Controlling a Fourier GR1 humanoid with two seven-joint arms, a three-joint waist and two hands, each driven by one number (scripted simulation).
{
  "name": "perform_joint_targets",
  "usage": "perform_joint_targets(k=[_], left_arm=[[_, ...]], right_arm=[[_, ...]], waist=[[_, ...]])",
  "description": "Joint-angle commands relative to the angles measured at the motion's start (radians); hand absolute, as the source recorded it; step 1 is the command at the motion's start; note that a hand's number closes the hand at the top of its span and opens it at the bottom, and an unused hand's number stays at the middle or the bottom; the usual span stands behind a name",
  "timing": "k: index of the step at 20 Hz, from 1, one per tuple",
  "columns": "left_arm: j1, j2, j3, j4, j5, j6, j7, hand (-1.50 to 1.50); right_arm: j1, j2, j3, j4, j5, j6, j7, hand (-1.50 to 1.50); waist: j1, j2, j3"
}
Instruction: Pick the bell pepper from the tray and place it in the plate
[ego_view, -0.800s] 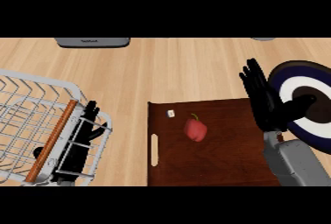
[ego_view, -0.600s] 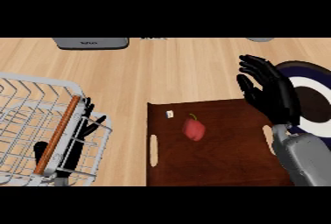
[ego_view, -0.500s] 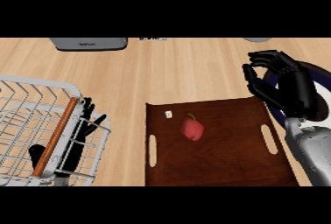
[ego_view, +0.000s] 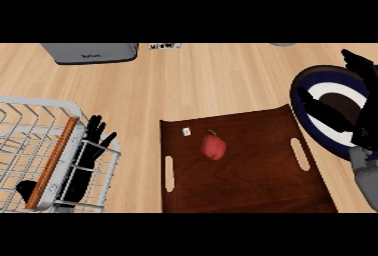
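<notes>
While the bell pepper lay untouched near the middle of the dark wooden tray, just right of a small white tag, the head view showed the right hand out at the right edge, over the dark-rimmed plate rather than over the tray. Its fingers looked spread and straight, grasping nothing, though part of the hand ran out of view, so this reading is a cautious one. The left hand showed at the lower left, fingers up and relaxed, beside the wire dish rack with its orange-brown bar; it was resting and held nothing.

Compared with the frames from a moment earlier, the right hand had swung away to the right: it had stood above the tray's upper right corner with fingers raised, then curled briefly, and now sat farther off, across the plate. The pepper had not shifted on the tray. The view itself had also drifted, so the tray sat more centrally.

For the task, that meant the pick had not begun. The hand was well apart from the pepper, and by my judgement it would have to come back left and down over the tray before any grasp. The plate lay just beside the tray's right edge, so the carry afterwards should be short. A grey appliance sat at the table's far edge, out of the way.
</notes>
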Motion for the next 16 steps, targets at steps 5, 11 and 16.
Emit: perform_joint_targets(k=[5, 11, 16], left_arm=[[0.067, 0.017, -0.004, 0.141, -0.011, 0.030, 0.111, 0.00], [0.052, 0.026, 0.008, 0.117, 0.005, 0.029, 0.131, 0.00], [0.024, 0.012, -0.030, 0.118, -0.005, 0.014, 0.138, 0.00]], right_arm=[[0.138, -0.040, 0.129, -0.167, 0.234, -0.018, 0.202, -1.50], [0.169, -0.152, 0.236, -0.208, 0.292, 0.247, 0.453, -1.50], [0.102, -0.152, 0.303, -0.261, 0.375, 0.410, 0.703, -1.50]], waist=[[-0.003, 0.013, -0.008], [0.013, 0.017, -0.012], [0.046, 0.024, -0.010]])
